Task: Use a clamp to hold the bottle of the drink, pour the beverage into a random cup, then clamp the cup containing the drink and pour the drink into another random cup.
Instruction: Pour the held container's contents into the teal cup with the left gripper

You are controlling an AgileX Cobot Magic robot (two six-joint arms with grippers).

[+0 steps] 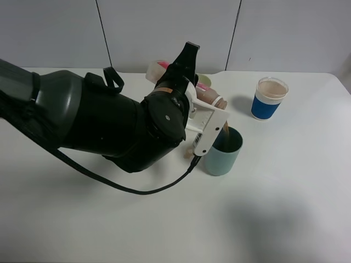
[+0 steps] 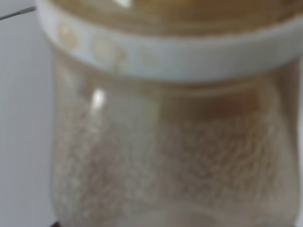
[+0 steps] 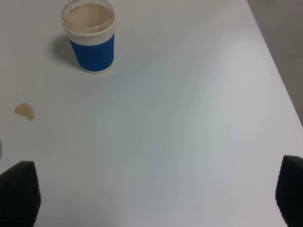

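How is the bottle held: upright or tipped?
Tipped: the bottle slants neck-down over the teal cup; a brown stream falls in.

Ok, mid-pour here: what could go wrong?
The beverage enters the teal tumbler close to its rim; a small wobble of the bottle could send it onto the table, where a brown spot already lies. The pale green tumbler sits partly hidden behind the pouring arm and could get knocked.

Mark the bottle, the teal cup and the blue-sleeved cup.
bottle [image 1: 209, 96], high view, shoulder near the neck
teal cup [image 1: 222, 160], high view, outer wall
blue-sleeved cup [image 3: 93, 53], right wrist view, blue sleeve
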